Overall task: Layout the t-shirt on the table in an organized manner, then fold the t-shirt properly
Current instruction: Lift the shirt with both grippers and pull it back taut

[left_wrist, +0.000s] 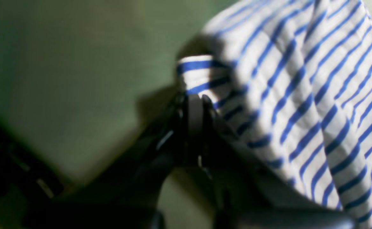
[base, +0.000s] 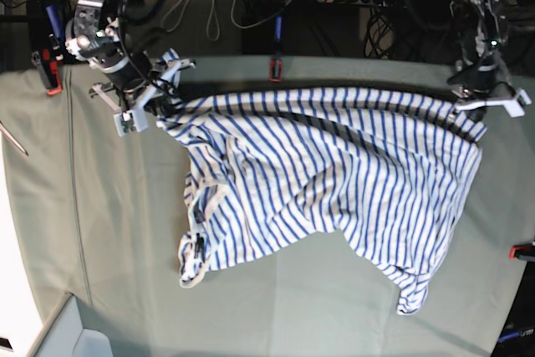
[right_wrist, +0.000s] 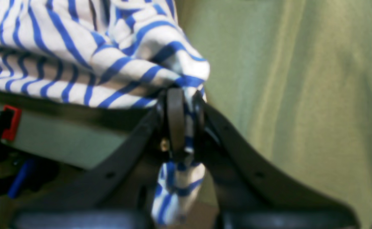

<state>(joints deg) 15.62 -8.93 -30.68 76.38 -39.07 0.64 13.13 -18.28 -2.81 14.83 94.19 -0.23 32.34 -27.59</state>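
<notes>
the soft white t-shirt with thin blue stripes (base: 334,173) lies rumpled across the middle of the pale grey-green cloth table (base: 100,273), collar at lower left of the base view, far edge stretched between both arms. layout step, no fold yet. right gripper (right_wrist: 182,124) is clamped on a bunched corner; left gripper (left_wrist: 194,117) is closed on the edge at upper right of the base view. next move probably needs an even pull to flatten wrinkles. only the wrist views show fabric between the jaws; only base shows the whole shape.
</notes>
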